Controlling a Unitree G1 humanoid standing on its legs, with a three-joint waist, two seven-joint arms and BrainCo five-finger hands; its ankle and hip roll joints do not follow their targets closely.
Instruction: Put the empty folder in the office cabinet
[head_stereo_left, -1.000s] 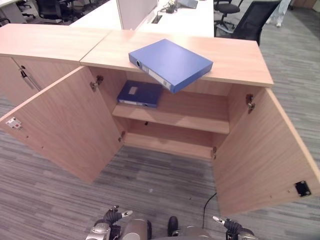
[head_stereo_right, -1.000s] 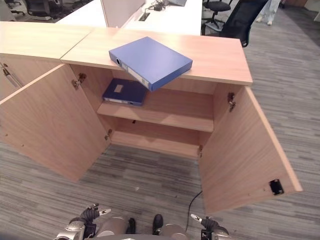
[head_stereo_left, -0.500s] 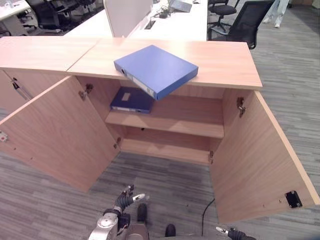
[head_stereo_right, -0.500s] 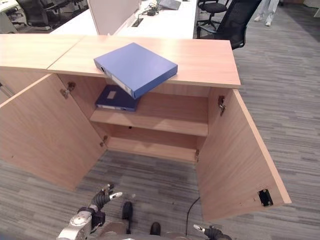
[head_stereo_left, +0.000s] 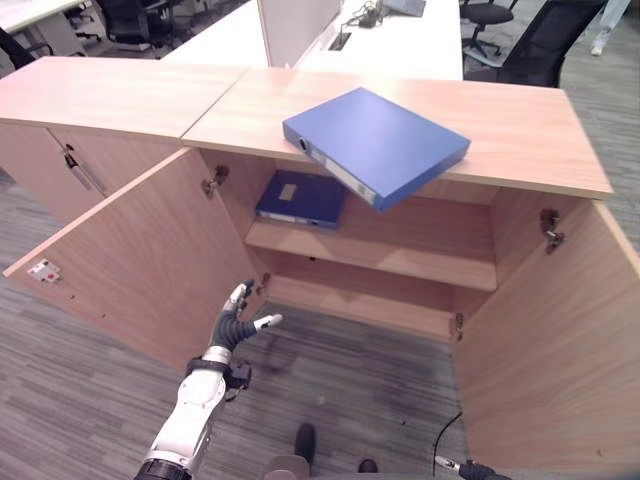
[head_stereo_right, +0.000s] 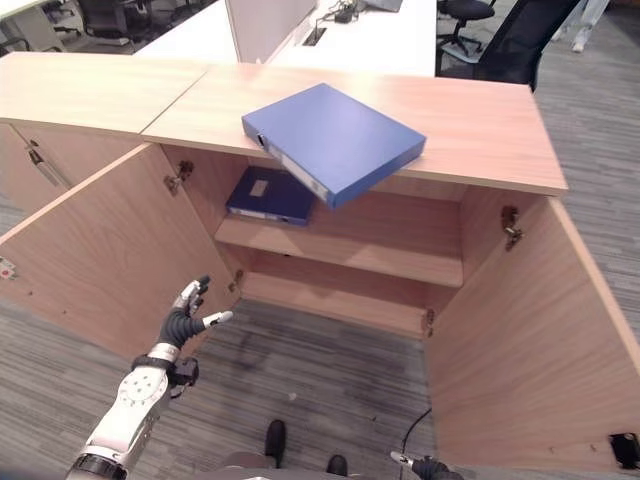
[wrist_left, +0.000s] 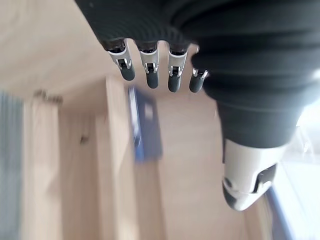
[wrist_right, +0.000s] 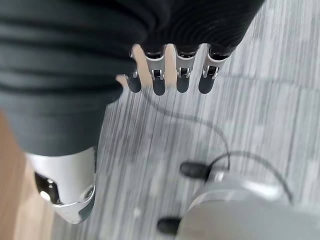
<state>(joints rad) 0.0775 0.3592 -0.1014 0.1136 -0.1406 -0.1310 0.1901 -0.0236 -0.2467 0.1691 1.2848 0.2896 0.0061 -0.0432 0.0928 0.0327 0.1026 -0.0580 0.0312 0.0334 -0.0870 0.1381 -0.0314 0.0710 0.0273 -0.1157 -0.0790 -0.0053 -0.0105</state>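
While grey striped carpet covers the office floor, white desks and black chairs stand behind the open wooden cabinet. On the cabinet's top surface a blue folder lies flat, one corner overhanging the front edge. A second blue folder rests on the upper shelf. Left hand hangs before the left door, fingers relaxed and spread, empty; its wrist view shows the shelved folder. Right hand, fingers straight and empty, shows above carpet in its wrist view.

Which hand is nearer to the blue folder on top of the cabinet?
Left. The left hand is raised below the folder; the right hand hangs low.
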